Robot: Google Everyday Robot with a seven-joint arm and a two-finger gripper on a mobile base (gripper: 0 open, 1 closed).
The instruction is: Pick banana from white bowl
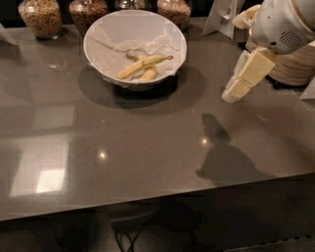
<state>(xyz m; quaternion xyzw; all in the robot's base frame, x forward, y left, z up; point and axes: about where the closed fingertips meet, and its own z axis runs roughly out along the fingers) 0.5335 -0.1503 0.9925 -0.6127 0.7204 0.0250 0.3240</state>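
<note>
The grey, glossy table (147, 147) fills most of the view, its near edge running across the lower part. A small ceiling-light glint (102, 155) and a pale square reflection (49, 179) lie on its near-left area, and another glint lies right of centre. The white bowl (93, 54) stands on the far side, left of centre, lined with crumpled paper (147, 44). The banana (140, 66) lies inside it on the paper, slanting from near-left to far-right, and a second banana (150, 74) crosses beneath it.

Along the far edge stand glass jars (42, 17) of grains or nuts, and a folded white card (224, 15) stands to the far right. A stack of cream plates (295, 69) sits at the right edge.

The gripper (230, 96) hangs above the table at the right, well apart from the bowl and holding nothing; it is wide open. Its white arm housing (280, 24) is above it, and a dark shadow (221, 157) falls on the table nearer the camera. Below the table edge the room is dark
</note>
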